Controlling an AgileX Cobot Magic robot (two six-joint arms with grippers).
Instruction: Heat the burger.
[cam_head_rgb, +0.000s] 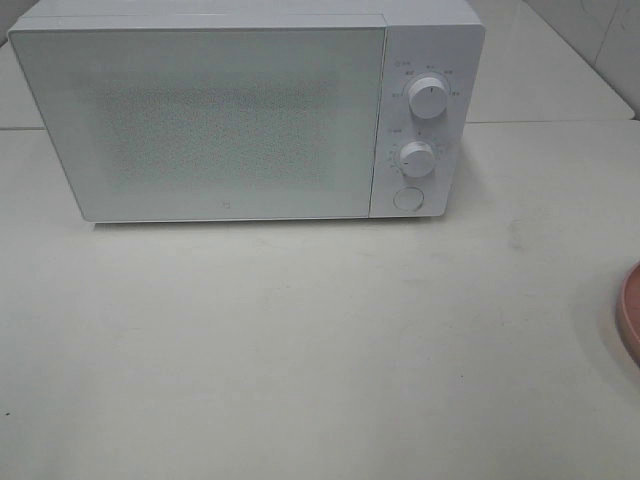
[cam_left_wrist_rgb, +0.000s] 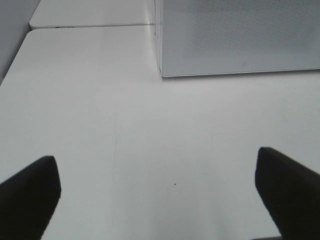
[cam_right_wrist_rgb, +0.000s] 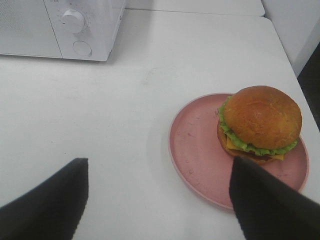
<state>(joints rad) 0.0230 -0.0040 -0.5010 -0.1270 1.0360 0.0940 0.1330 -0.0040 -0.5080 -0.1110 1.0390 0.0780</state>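
White fills most of the scene: the table (cam_head_rgb: 300, 350) and the microwave (cam_head_rgb: 200, 110) standing on it with its door closed. The burger (cam_right_wrist_rgb: 260, 125) sits on a pink plate (cam_right_wrist_rgb: 195, 155) well to the right of the microwave (only the plate's rim shows at the edge of the high view). The left gripper (cam_left_wrist_rgb: 157, 195) hangs over bare table in front of the microwave's left corner, jaws spread wide and holding nothing. The right gripper (cam_right_wrist_rgb: 157, 200) hovers near the plate, also wide apart and empty. Nothing appears started yet, so this looks like the opening step. The door must come open first, probably by the release button (cam_head_rgb: 407, 198) under the two knobs, before the burger can go inside.
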